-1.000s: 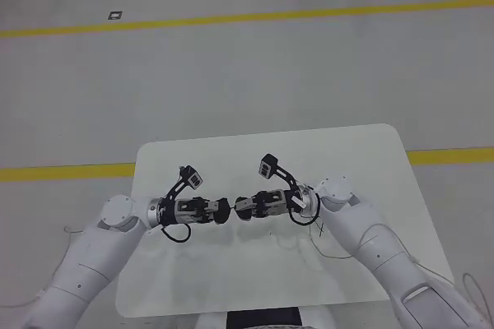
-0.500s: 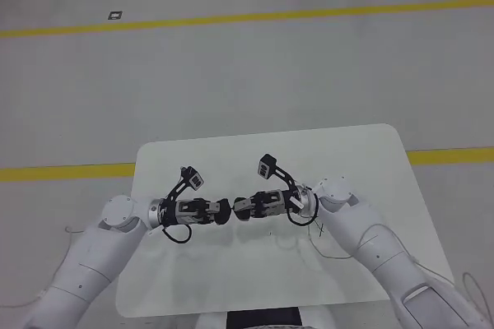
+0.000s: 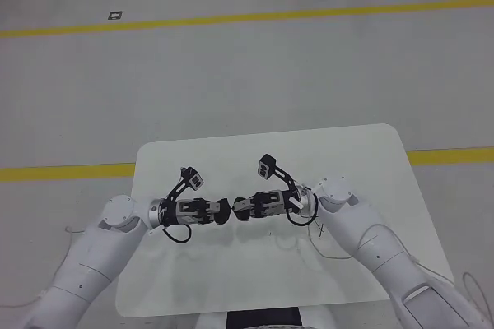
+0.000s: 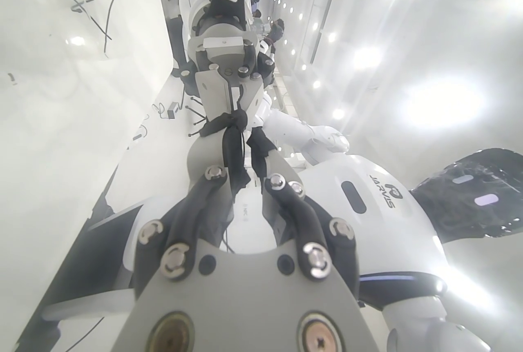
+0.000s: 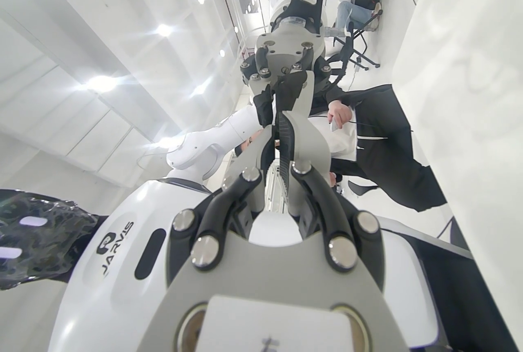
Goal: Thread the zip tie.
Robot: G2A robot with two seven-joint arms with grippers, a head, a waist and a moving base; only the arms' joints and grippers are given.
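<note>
Jaws, left: pinching zip tie (image 4: pixel 233 100) end, steadying it.
Jaws, right: tip-to-tip opposite, pinching its other end for alignment.

Zip tie (image 3: pixel 231 209) between left claw (image 3: pixel 224 211) and right claw (image 3: pixel 240 207) over table (image 3: pixel 354 156) middle, spare ties (image 3: pixel 319 230) beside right arm

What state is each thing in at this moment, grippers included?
left gripper: shut on the zip tie, raised above the table.
right gripper: shut on the zip tie, tip to tip with the left gripper.
zip tie: held between both grippers, off the table.
spare ties: lying loose on the table, untouched.
</note>
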